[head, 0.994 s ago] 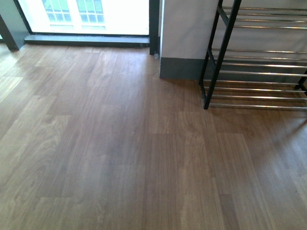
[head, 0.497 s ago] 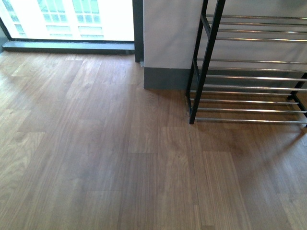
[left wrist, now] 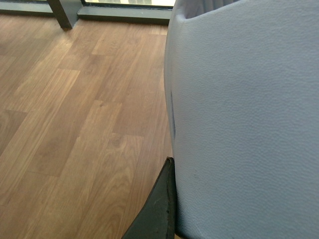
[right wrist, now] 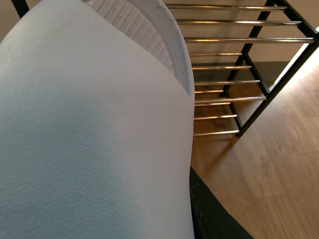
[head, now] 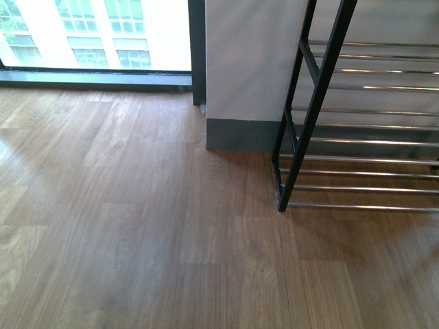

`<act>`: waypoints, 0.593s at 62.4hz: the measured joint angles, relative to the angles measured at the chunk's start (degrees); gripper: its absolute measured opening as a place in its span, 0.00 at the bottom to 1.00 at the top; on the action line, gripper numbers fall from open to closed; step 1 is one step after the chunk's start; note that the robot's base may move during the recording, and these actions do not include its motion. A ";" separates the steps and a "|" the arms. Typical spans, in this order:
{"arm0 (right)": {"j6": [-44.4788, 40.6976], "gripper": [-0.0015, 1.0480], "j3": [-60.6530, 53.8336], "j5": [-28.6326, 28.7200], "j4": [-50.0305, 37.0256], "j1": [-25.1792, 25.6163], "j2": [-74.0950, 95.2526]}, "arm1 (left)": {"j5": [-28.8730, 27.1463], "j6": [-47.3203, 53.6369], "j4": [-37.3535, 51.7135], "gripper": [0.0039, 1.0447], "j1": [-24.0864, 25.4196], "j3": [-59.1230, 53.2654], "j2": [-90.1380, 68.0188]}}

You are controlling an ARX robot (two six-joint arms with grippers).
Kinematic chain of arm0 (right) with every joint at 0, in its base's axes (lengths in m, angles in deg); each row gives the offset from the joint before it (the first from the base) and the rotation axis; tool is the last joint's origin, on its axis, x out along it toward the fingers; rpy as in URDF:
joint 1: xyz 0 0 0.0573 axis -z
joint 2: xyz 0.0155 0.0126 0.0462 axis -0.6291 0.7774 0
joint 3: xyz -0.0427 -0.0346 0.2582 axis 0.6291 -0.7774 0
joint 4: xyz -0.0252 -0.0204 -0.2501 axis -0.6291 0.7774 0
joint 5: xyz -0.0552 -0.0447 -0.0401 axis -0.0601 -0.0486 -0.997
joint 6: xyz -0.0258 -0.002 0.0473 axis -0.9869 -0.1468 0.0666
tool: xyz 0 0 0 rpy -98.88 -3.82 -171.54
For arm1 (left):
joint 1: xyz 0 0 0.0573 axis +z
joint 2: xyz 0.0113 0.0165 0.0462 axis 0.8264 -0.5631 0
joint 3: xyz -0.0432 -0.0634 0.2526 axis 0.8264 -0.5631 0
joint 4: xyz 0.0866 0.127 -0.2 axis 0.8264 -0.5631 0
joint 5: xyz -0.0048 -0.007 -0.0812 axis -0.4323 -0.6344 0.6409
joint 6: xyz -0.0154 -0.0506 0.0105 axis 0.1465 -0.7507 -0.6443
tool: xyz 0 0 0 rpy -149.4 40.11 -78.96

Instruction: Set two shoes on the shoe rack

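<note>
No grey knit sneakers show in any view. My left gripper (left wrist: 172, 215) is shut on a pale blue-white slide sandal (left wrist: 244, 114), which fills most of the left wrist view; only one dark finger (left wrist: 158, 211) shows beside it. My right gripper (right wrist: 193, 214) is shut on the other pale blue-white slide sandal (right wrist: 94, 139), with one dark finger (right wrist: 212, 216) showing at its edge. The shoe rack (head: 312, 116), a black frame with chrome rod tiers, stands at the right of the front view and also shows beyond the right sandal (right wrist: 234, 69). Neither arm shows in the front view.
Wooden plank floor (head: 137, 226) runs across the front view. A white wall corner with a grey skirting board (head: 243, 133) stands just left of the rack. A bright window (head: 103, 34) with a dark frame is at the far left.
The front view has moved closer to the rack: its black post and lower rods now look larger and sit lower in the picture, and the window has slid left.
</note>
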 joint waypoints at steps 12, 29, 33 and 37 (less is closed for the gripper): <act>0.00 0.01 0.00 0.00 0.00 0.00 0.00 | 0.00 0.00 0.00 0.01 0.00 0.00 0.00; 0.00 0.01 -0.02 0.13 0.00 -0.02 0.00 | -0.02 0.00 0.00 0.01 0.00 0.00 0.00; 0.00 0.01 0.00 0.31 0.00 -0.11 0.00 | -0.37 -0.02 0.00 0.01 0.09 0.00 0.00; 0.00 0.01 0.00 0.28 0.00 -0.11 0.02 | -0.20 0.00 0.00 0.01 0.09 0.00 0.00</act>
